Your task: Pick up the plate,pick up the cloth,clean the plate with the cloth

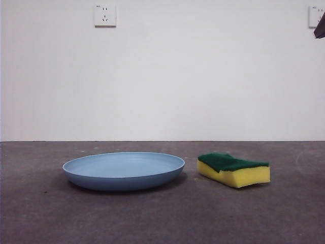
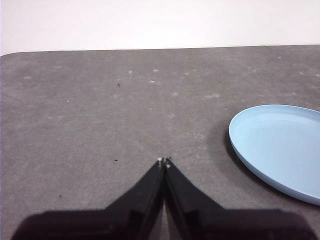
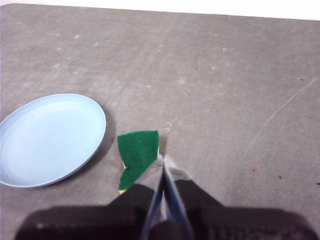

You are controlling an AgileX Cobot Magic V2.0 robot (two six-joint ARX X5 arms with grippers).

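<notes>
Grey counter (image 1: 162,218) against a white wall (image 1: 203,76) with sockets (image 1: 105,15). Right hand (image 3: 164,159) hangs above the counter with jaws pressed together and empty, tips to the right of the cloth (image 3: 136,157), a yellow sponge lying green face up; left hand (image 2: 164,161) is likewise pressed together and empty, over bare counter beside the plate (image 2: 280,147). Light-blue plate (image 1: 123,170) lies flat on the counter, cloth (image 1: 233,169) near it but apart, on the side away from the left hand.
</notes>
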